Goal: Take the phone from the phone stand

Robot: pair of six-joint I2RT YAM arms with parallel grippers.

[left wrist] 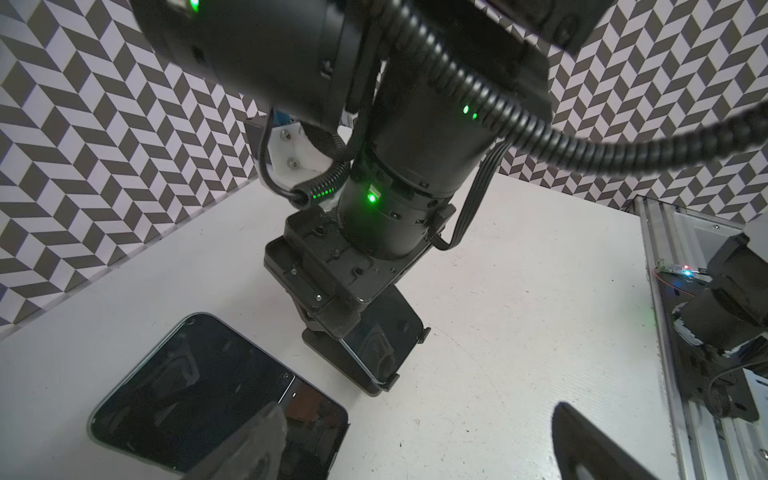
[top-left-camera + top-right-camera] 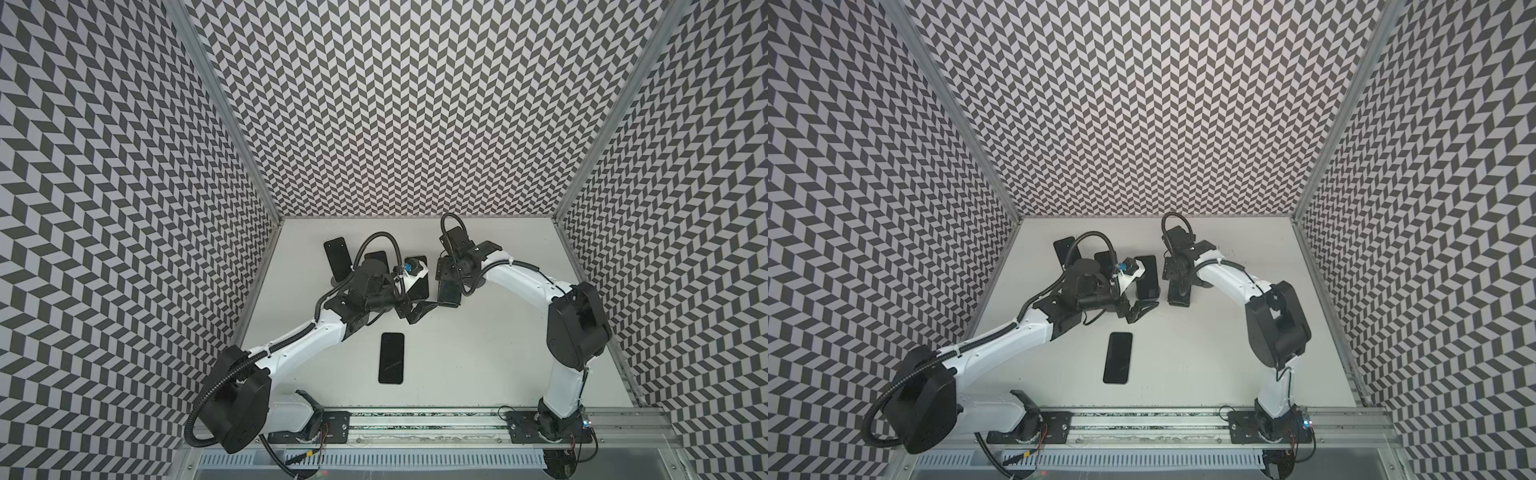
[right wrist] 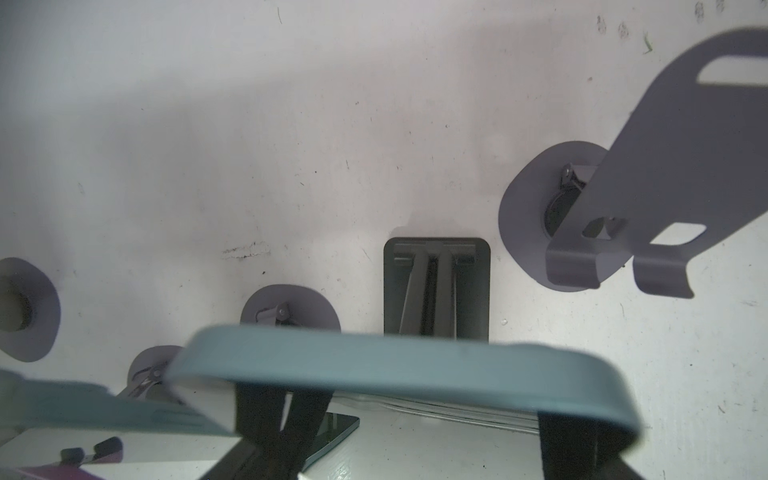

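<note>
Fingers [image 1: 249, 449] spread wide, the left gripper [image 2: 417, 311] hangs over the white table [image 2: 498, 353] middle. Past it, the right gripper [image 2: 448, 281] sits on the dark glass phone [image 1: 382, 345] in its black plastic stand [image 1: 368, 388]. Pinching or not, I cannot tell. A weak hold could drop it.

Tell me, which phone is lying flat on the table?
The black phone near the front, by itself on the white table. It lies flat, while the other phones are propped up, tilted, farther back.
</note>
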